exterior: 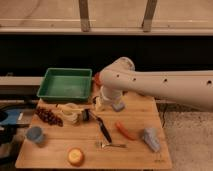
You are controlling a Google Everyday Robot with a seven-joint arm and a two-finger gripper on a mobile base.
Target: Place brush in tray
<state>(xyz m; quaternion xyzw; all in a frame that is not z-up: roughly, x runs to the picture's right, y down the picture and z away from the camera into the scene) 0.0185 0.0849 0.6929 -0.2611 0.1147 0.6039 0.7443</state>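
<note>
Gripper (107,102) is hanging off the white arm over the back middle of the desk (60,150), just right of the green tray (65,85). Jaws are reading as spread wide and pinching nothing, as far as I can tell. The brush (103,128) is lying flat on the desk in front of the gripper and apart from it. Its dark head is pointing toward the pale banana bunch (70,113) and its handle is running down toward the fork (111,145). So the pick isn't done yet and the tray is sitting empty. Risks I'm seeing: the handle is thin and flat on the wood, so the jaws are likely scraping the desk or sliding off if they're coming in too high. Grabbing near one end is probably leaving the brush swinging or slipping mid-carry. Clutter is tight too. The bananas are sitting just beside the head, an orange carrot-like piece (125,131) is lying just right of the handle, and the fork is near the tip. A skewed approach is risking a knock or a double grab. On the way back, a long brush held low could be clipping the tray rim and ending up propped on it rather than inside.
</note>
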